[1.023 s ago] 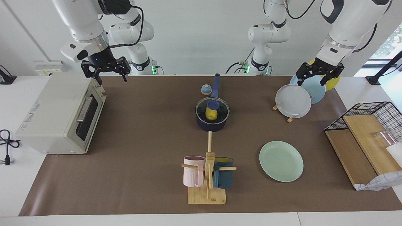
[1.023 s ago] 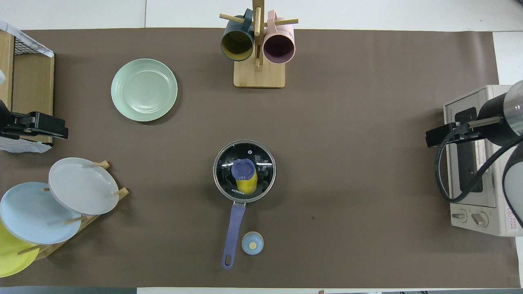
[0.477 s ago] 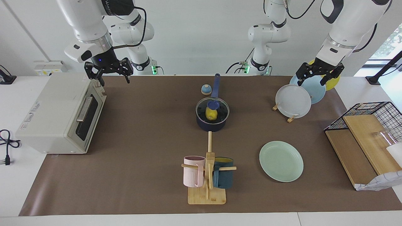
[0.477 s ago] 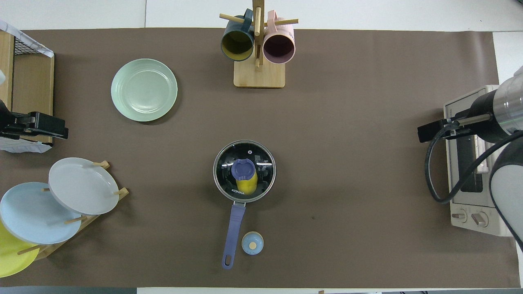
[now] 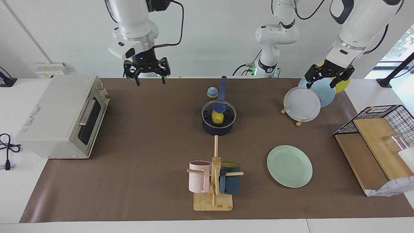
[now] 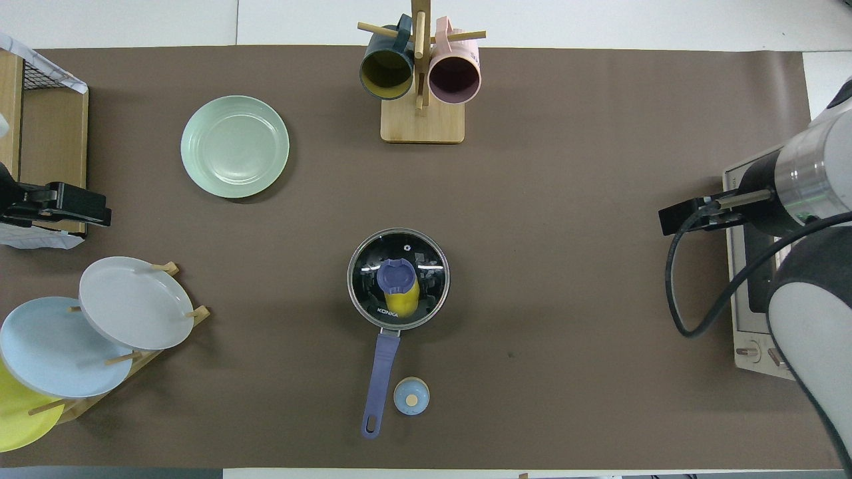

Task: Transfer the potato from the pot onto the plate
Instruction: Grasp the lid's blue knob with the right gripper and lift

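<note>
The worktop (image 5: 155,194) is covered by a brown mat, and at the right arm's end of it stands a cream toaster oven (image 5: 61,118) with its door shut. At the left arm's end is a black wire basket with wooden boards (image 5: 375,142), and nearer to the robots a wooden rack holds a grey-white plate (image 5: 301,104), a light blue plate (image 5: 325,92) and a yellow plate (image 6: 16,416) on edge. The right gripper (image 5: 148,76) hangs in the air over the mat, between the oven and the pot, with its fingers wide apart and holding nothing. The left gripper (image 5: 326,79) hangs beside the plate rack, its fingers also spread and empty. The mint-green plate (image 5: 289,166) lies flat on the mat, farther from the robots than the rack. A wooden mug stand (image 5: 213,194) carries a pink mug (image 5: 199,176) and a dark teal mug (image 5: 230,183). The navy pot (image 5: 219,121) sits in the middle of the mat, its handle pointing to the robots, with a glass lid (image 6: 398,279) on it. The yellow potato (image 5: 217,118) is inside the pot, seen through the lid. A small blue round knob-like thing (image 5: 212,92) lies just beside the handle.
</note>
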